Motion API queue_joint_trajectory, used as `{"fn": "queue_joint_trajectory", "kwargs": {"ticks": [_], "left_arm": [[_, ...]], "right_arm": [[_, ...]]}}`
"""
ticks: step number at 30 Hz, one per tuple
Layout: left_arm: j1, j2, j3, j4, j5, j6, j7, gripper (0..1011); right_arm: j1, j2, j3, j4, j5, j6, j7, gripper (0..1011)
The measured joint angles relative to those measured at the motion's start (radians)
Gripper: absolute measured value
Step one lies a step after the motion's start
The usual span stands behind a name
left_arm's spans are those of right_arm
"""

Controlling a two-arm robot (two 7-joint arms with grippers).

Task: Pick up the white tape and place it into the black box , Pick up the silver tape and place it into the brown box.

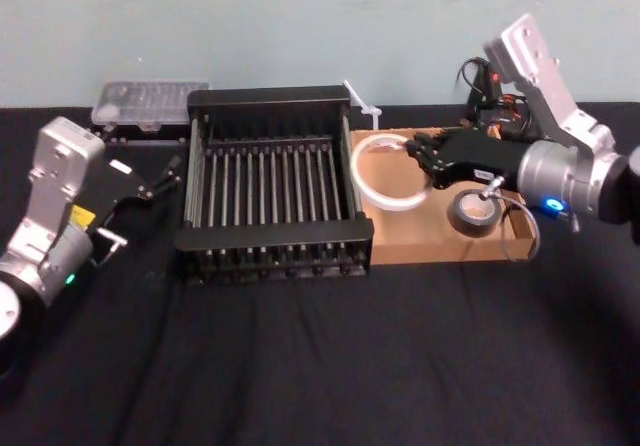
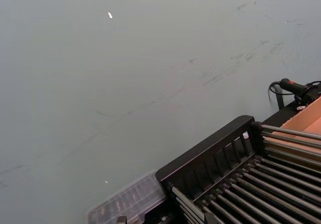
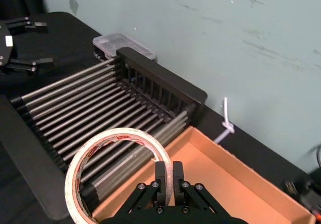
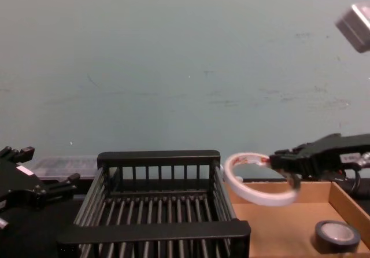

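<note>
Pinching white tape [image 4: 260,199], hand [image 3: 169,179] above brown box [image 1: 420,241]

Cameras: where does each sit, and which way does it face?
Head view: up high, looking down at the black box and brown box; both arms, right gripper holding the white tape, left gripper idle.
Chest view: low, facing the wall across the table; both grippers.
Left wrist view: left wrist, facing wall over black box corner.
Right wrist view: right wrist, its fingers pinching the white tape.
Shared: head and chest show the silver tape in the brown box.
</note>
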Motion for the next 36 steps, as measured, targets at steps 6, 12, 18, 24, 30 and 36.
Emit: {"fn": "queue_joint_trajectory", "kwargs": {"ticks": [6,12,18,24,30,36], "left_arm": [[0.000,0.000,0.000,0.000,0.000,0.000,0.000,1001],[0.000,0.000,0.000,0.000,0.000,0.000,0.000,1001],[0.000,0.000,0.000,0.000,0.000,0.000,0.000,1001],[0.000,0.000,0.000,0.000,0.000,0.000,0.000,1001],[0.000,0.000,0.000,0.000,0.000,0.000,0.000,1001],[0.000,0.000,0.000,0.000,0.000,0.000,0.000,1001]], "right_arm": [[0.044,-0.034,-0.026,0.039,-0.016,-0.007,0.013,92],[0.080,-0.062,-0.046,0.073,-0.029,-0.015,0.026,92],[0.114,-0.092,-0.066,0.117,-0.044,-0.024,0.037,92],[0.134,-0.115,-0.079,0.145,-0.051,-0.032,0.046,92],[0.148,-0.129,-0.089,0.162,-0.052,-0.040,0.063,92],[0.157,-0.135,-0.098,0.173,-0.052,-0.050,0.077,92]]}}
